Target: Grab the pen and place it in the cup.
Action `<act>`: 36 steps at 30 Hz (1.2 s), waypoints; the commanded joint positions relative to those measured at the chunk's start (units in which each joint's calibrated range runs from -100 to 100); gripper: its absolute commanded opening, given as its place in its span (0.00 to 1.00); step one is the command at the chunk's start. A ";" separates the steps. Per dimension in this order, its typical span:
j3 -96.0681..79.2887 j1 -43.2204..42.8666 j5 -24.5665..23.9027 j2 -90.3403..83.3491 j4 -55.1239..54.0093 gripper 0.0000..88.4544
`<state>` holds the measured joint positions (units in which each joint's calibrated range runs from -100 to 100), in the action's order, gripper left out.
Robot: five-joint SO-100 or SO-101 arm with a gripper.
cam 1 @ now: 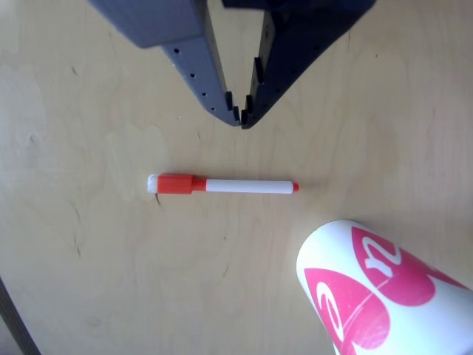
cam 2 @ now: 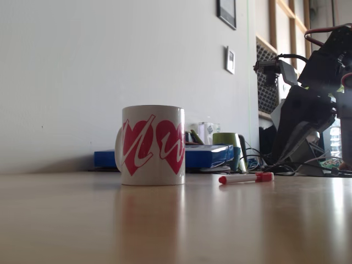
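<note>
In the other view, the gripper (cam 1: 241, 118) comes in from the top edge, its two dark blue-grey fingers (cam 1: 199, 74) slanting down to tips that nearly meet, with only a thin slit between them; it is all but closed and grips nothing. It hangs over bare tabletop (cam 1: 89, 281). The pen (cam 1: 222, 185) lies flat on the pale wood below the tips in this picture, clear of them, with a strip of wood between. It runs left to right: the white tip and red-orange cap are at the left, the white barrel in the middle and the small red end at the right. The gripper's tips stand roughly above the middle of the barrel. The cup (cam 1: 384, 296) fills the lower right corner, its white wall with pink heart shapes seen from above at a slant; it is near the pen's red end but not touching it.

In the fixed view, taken low along the tabletop (cam 2: 176, 231), the cup (cam 2: 152, 146) stands upright left of centre, pink hearts with white lettering facing the camera and part of the handle showing at its left edge. The pen (cam 2: 246, 177) lies on the wood to the right of the cup, apart from it, with the cap on the right. The dark arm (cam 2: 308, 115) rises at the right edge behind the pen; from here I cannot make out the gripper's tips. A blue box (cam 2: 203, 155) and other clutter sit against the wall behind.
</note>
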<state>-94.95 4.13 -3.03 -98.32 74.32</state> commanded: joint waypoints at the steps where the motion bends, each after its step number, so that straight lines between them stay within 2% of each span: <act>1: 2.46 -0.25 0.35 -0.52 0.30 0.01; 36: 2.46 0.08 0.30 -0.52 0.30 0.01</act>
<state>-94.95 4.13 -3.03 -98.32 74.32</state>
